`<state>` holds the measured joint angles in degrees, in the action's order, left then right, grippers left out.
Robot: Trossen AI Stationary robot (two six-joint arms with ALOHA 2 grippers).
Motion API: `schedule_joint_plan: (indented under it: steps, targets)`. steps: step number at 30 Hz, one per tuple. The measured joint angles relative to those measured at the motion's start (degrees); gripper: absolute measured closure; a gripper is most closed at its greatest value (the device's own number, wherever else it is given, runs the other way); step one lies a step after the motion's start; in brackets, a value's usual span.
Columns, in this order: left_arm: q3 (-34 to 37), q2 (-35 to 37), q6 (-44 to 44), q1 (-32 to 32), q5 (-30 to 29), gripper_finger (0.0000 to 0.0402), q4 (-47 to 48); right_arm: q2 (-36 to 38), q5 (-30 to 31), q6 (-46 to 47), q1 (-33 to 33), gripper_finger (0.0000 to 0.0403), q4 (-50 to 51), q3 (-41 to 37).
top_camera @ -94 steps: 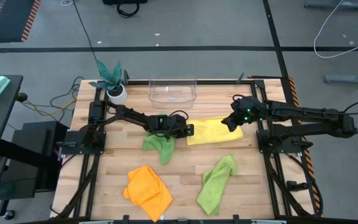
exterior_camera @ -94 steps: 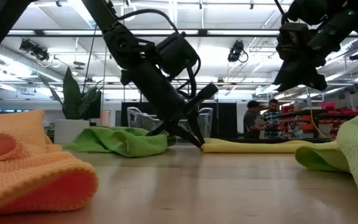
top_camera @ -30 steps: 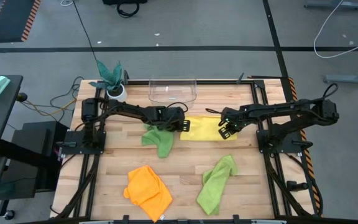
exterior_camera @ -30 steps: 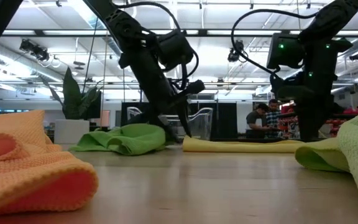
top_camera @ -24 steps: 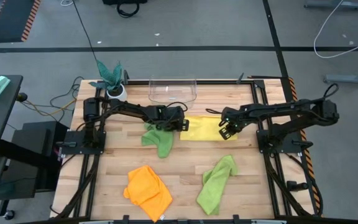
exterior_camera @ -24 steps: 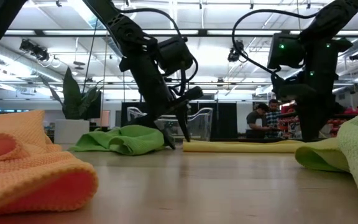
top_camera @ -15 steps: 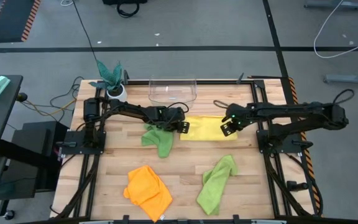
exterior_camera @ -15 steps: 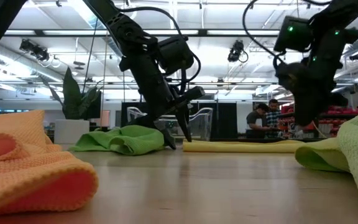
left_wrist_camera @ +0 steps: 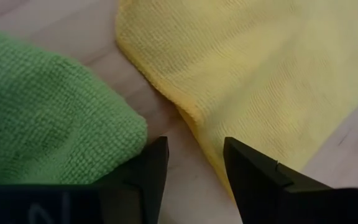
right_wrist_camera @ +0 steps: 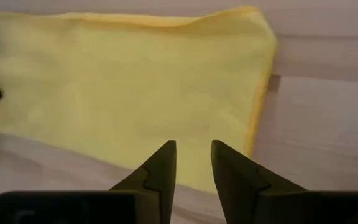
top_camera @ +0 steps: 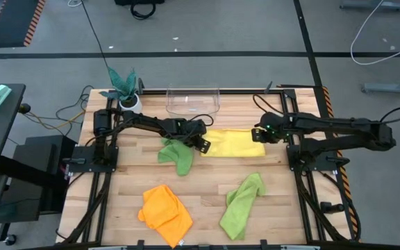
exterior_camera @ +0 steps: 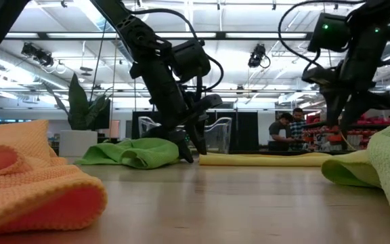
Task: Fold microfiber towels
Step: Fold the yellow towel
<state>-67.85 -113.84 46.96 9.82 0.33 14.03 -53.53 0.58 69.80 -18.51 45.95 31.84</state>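
Observation:
A yellow towel lies flat in a folded band at the table's far middle. My left gripper stands open and low at the towel's left edge, pointing steeply down; a crumpled green towel lies just beside it. My right gripper hangs open by a narrow gap, lifted above the yellow towel's right end. An orange towel and a second green towel lie bunched near the front edge. My left gripper has one finger over the yellow towel's left edge and the other next to the green towel. I cannot tell whether either fingertip touches cloth or table.
A clear plastic bin stands at the far edge behind the yellow towel. A teal plant in a white pot sits at the far left corner. Bare wood lies between the far towels and the near ones.
My right gripper has come down toward the yellow towel's right end, rolling its wrist. My left gripper has rolled in place at the towel's left edge. The yellow towel has stayed flat on the table.

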Motion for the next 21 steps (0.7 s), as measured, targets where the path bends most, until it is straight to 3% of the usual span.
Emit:
schedule_joint_plan:
  steps: [15, 21]
  targets:
    - [0.02, -0.04, -5.05, -0.32, 3.24, 0.0243, -0.27, 0.78, -0.63, 9.18, -0.6, 0.0294, -4.87, -9.8]
    - [0.04, -0.07, -5.62, -0.35, 3.4, 0.0245, -0.32, 0.78, -0.13, 10.12, -0.6, 0.0294, -12.93, -14.28]
